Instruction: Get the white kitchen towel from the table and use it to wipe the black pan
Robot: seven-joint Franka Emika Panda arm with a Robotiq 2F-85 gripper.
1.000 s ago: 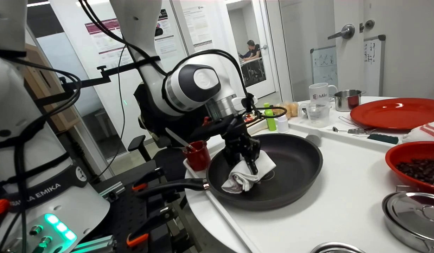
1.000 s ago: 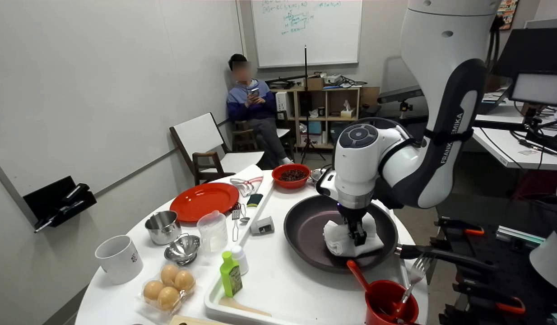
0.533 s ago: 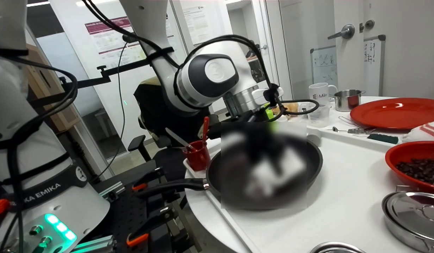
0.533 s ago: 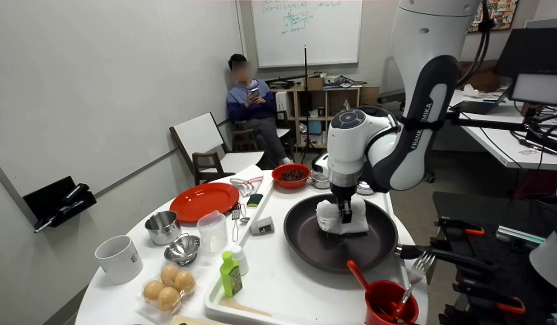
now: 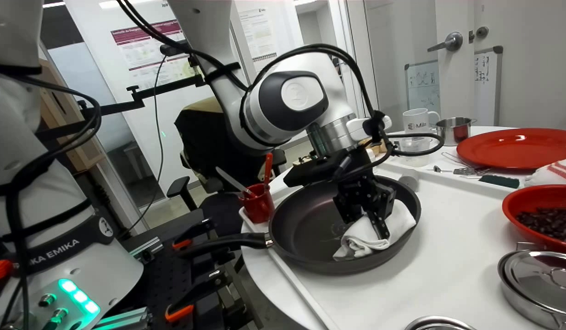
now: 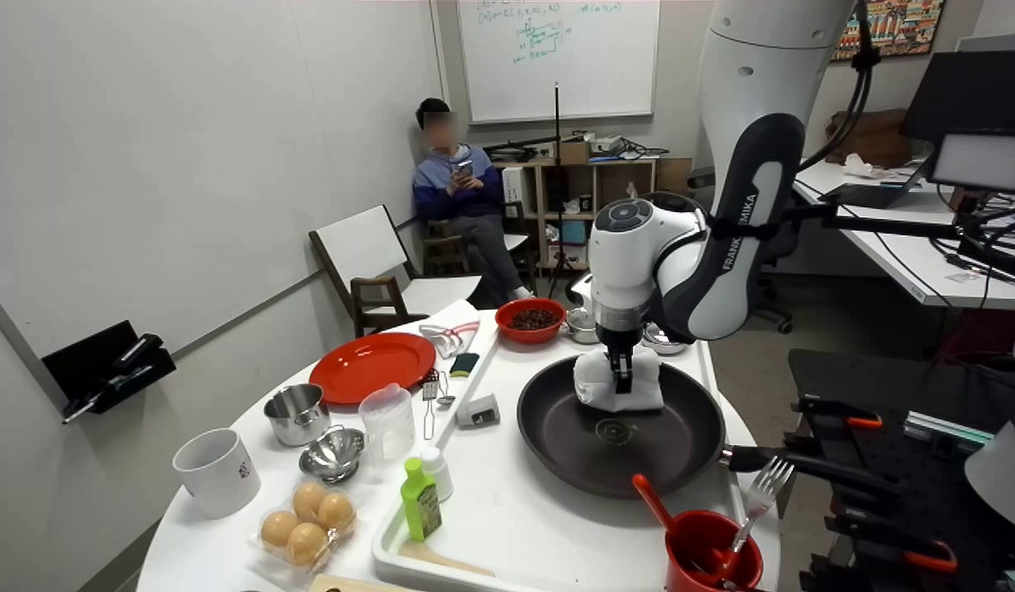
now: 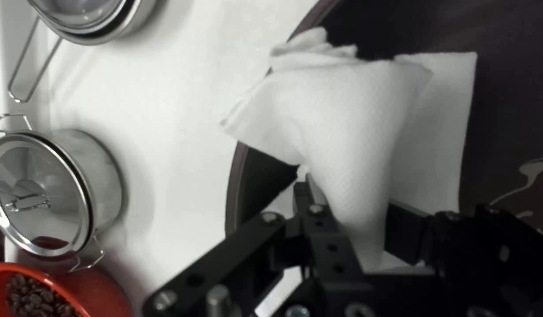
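The white towel is bunched and folded inside the black pan. My gripper points down into the pan and is shut on the towel. In the wrist view the towel is pinched between the two fingers of the gripper, and one corner reaches over the pan's rim. In an exterior view the towel lies against the pan side away from the red mug. The pan floor shows a ring mark. The towel's underside is hidden.
The pan handle sticks out over the table edge. A red mug with a fork stands near it. Lidded metal pots and a red bowl of beans stand beyond the pan. A grey-white cup-like item lies beside it.
The gripper and towel have moved across the pan, from near the handle and mug side to the side near the pots. The grip stays shut. The pan has not visibly moved.
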